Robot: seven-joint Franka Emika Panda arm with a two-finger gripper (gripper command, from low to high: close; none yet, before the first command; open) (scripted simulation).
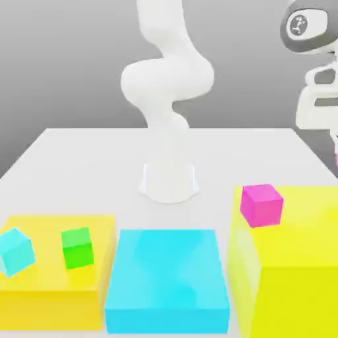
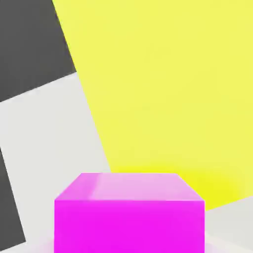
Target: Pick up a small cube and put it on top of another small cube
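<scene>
While it fills the hand view close up, the magenta cube (image 2: 129,212) looks glossy, flat-faced. End effector fully closed, clamped on that cube, w/ yellow block (image 2: 173,89) beyond.

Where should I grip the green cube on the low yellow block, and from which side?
Probably from straight above, closing on two opposite vertical faces at mid-height. The green cube sits flat and upright on the low yellow block, its top unobstructed. The tilted small cyan cube lies apart on the exterior view's left, so the near and far faces look like the safer pair.
</scene>
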